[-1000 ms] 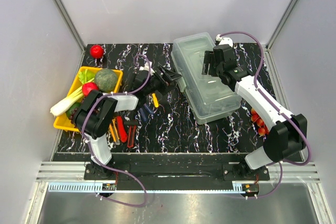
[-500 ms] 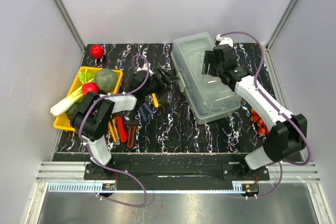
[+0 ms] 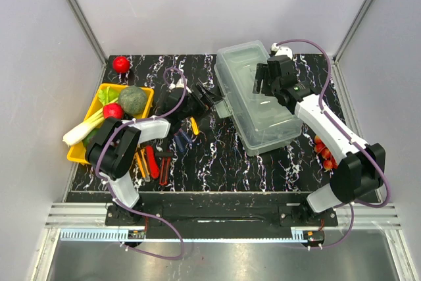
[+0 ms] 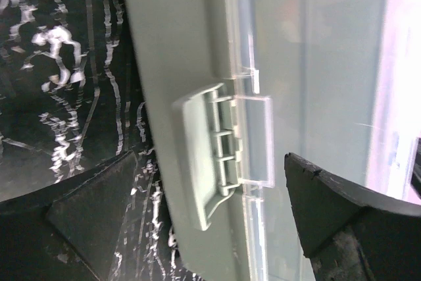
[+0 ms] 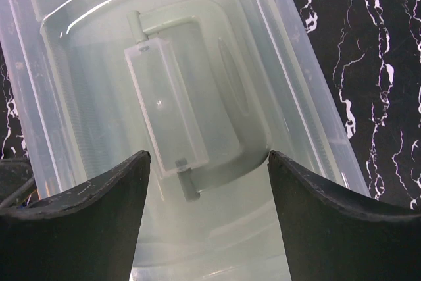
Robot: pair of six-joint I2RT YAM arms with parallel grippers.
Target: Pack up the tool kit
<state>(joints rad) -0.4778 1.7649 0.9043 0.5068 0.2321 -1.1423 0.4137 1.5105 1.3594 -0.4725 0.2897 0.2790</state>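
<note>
On the counter (image 3: 223, 156), a shut box (image 3: 258, 97)
It lies upper centre of frame. Right hand (image 3: 261, 83) gapes above the lid handle (image 5: 164, 106); left hand (image 3: 216, 99), also unclenched, flanks the side latch (image 4: 210, 153), already levered outward.

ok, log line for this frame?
left gripper jaws open at latch | right gripper jaws open over lid handle | case lid on | tools on table
</note>
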